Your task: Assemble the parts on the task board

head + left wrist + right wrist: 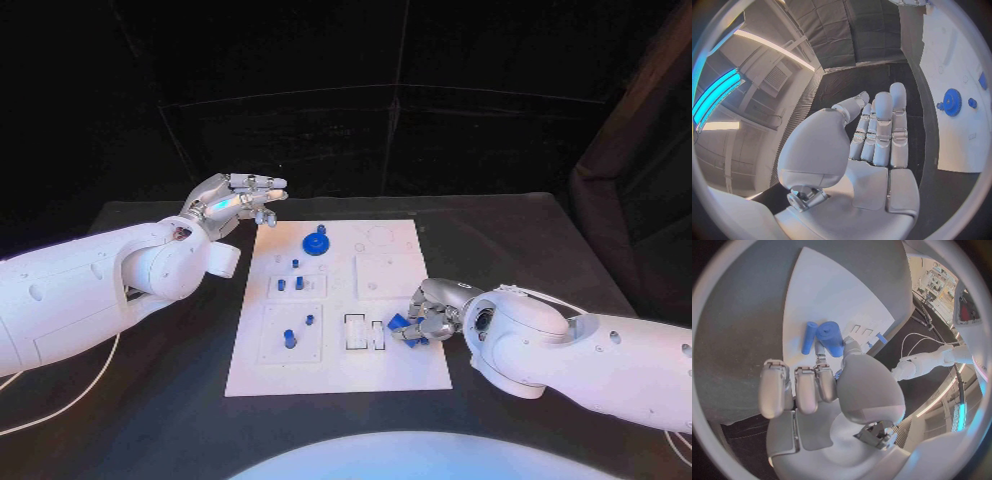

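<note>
The white task board lies in the middle of the black table. A blue gear stands near its far edge, and small blue parts and blue pegs sit in its left half. My right hand hovers over the board's right edge, beside the rectangular slots. In the right wrist view its thumb and a finger pinch a thick blue part, with a slimmer blue bar lying next to it. My left hand hovers off the board's far left corner, fingers straight, holding nothing.
Black table surface surrounds the board on all sides. The left wrist view shows the board with the blue gear and two small blue pieces beside it. A white cable trails at the table's near left.
</note>
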